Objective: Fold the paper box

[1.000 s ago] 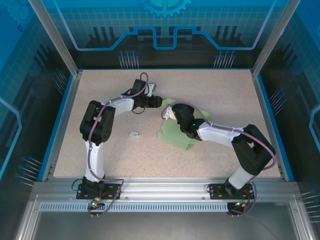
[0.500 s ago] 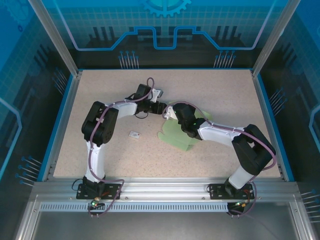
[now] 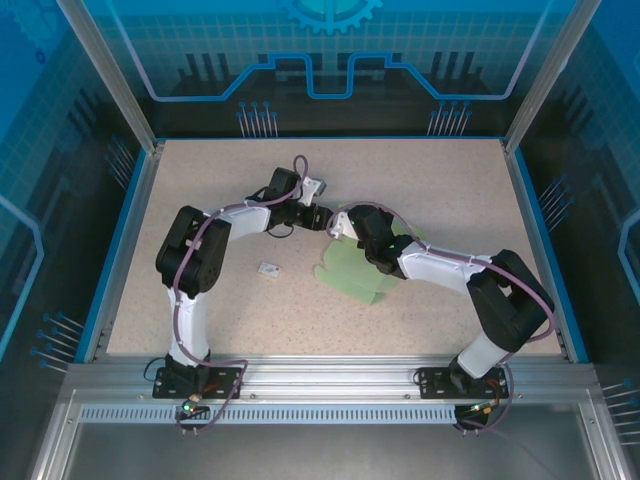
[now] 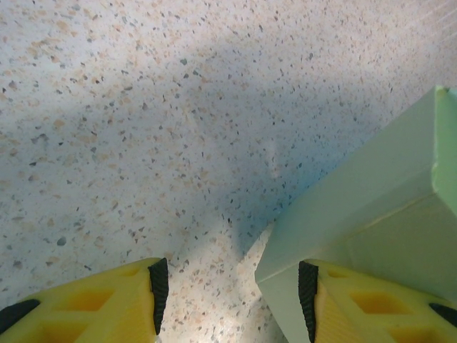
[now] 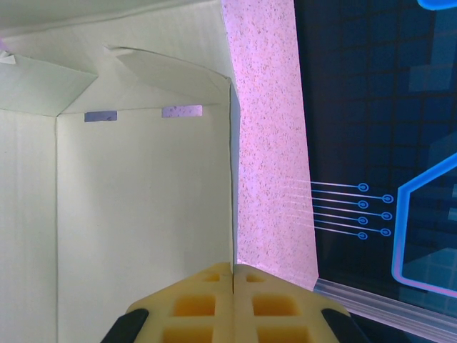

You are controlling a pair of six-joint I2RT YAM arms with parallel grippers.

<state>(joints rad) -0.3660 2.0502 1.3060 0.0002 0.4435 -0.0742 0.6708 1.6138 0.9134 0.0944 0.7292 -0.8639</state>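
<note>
The paper box [image 3: 352, 272] is pale mint-green card lying partly folded at the table's middle, under my right forearm. My right gripper [image 3: 341, 223] sits at the box's far left corner. In the right wrist view my right gripper [image 5: 233, 270] is shut on the edge of an upright wall of the paper box [image 5: 143, 214]. My left gripper [image 3: 322, 216] almost meets it from the left. In the left wrist view my left gripper [image 4: 232, 289] is open, and a corner of the paper box [image 4: 371, 207] reaches in beside the right finger's pad [image 4: 308, 294].
A tiny white tag [image 3: 269, 269] lies on the speckled table [image 3: 220, 310], left of the box. Two small slots [image 5: 181, 111] are cut in the box wall near folded flaps. The blue rim [image 3: 538, 250] bounds the table on the right.
My left gripper has moved only a little, staying close beside the box corner and my right gripper. The right arm and the box have hardly shifted.
</note>
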